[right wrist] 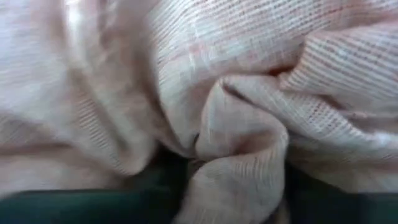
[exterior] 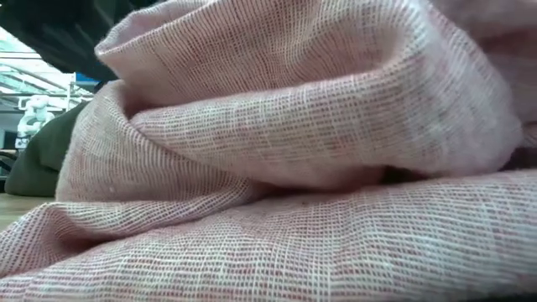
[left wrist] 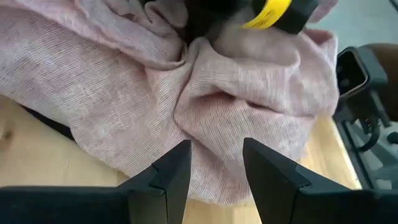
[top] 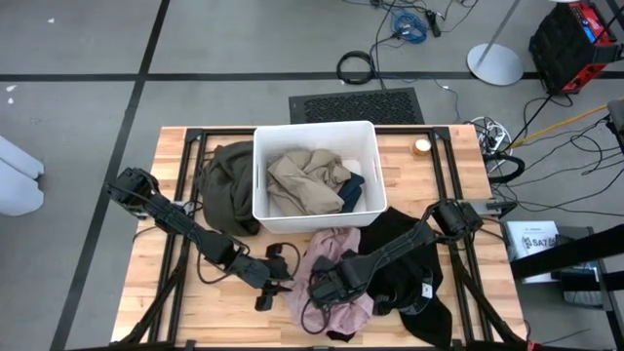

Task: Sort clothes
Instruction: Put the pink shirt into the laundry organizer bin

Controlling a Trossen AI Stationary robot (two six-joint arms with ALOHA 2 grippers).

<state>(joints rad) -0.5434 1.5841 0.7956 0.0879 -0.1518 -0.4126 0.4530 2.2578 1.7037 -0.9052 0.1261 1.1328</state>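
Observation:
The pink garment [top: 336,249] lies crumpled on the table's near middle and fills the low view [exterior: 294,168]. My right gripper [top: 327,285] points down into it, shut on a gathered fold [right wrist: 233,193]. My left gripper [left wrist: 214,174] stands open just left of the garment's edge [top: 276,283], aimed at it with nothing between its fingers. A black garment [top: 409,258] lies to the pink one's right. The white bin [top: 263,175] holds a beige garment [top: 302,180] and a dark teal one [top: 351,185]. An olive-green garment [top: 226,180] lies heaped against the bin's left wall. My right gripper pinches a raised fold [right wrist: 239,149] of the pink garment between its two fingers, coming from above and pointing down. Creases run out from the pinched spot [left wrist: 194,46]. The garment lies on the table all around the hold. One layer or several, I cannot tell.
Black frame rails [top: 185,166] run along the table's left and right sides. A small round roll [top: 421,146] sits at the far right of the table. Bare wood [top: 195,312] shows at the near left.

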